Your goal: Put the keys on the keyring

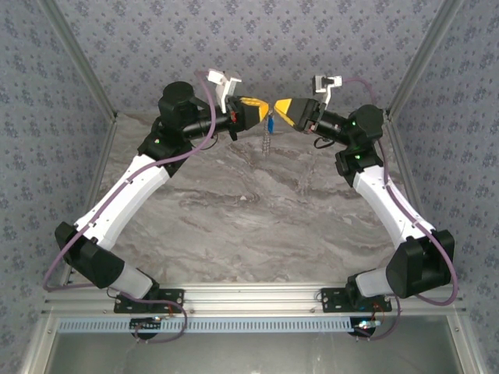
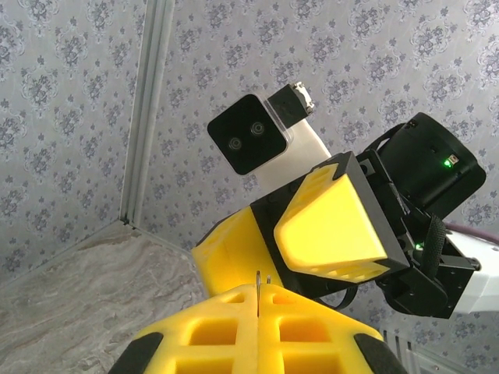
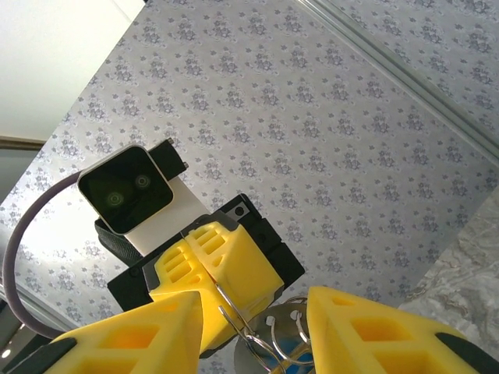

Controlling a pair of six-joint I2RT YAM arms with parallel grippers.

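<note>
while raised high over the tabletop (image 1: pixel 249 210), nose to nose on a keyring (image 1: pixel 267 140)

seen from above: both arms (image 1: pixel 132 187) bent up and inward, meeting tip to tip over the far part of the tabletop. on the left side, the left pincer (image 1: pixel 260 114), pressed fully shut, with thin wire of the keyring nipped between its yellow tips. from that meeting point, hanging straight down as a pale, chain-like strand. at the top of the strand, just beside the tips, the blue head of the key (image 1: pixel 270 123); threaded on the ring or only next to it, cannot tell. on the right side, the right pincer (image 1: pixel 279 110), partway open, jaws apart, gripping nothing. seen from the right wrist: wire loops of the keyring in the gap between its two yellow fingers (image 3: pixel 374 331), a patch of blue just behind the loops; touching either finger or not, cannot tell. seen from the left wrist: two short wire ends (image 2: pixel 262 282) standing up out of the closed seam, and close opposite, the spread fingers of the other pincer.
</note>
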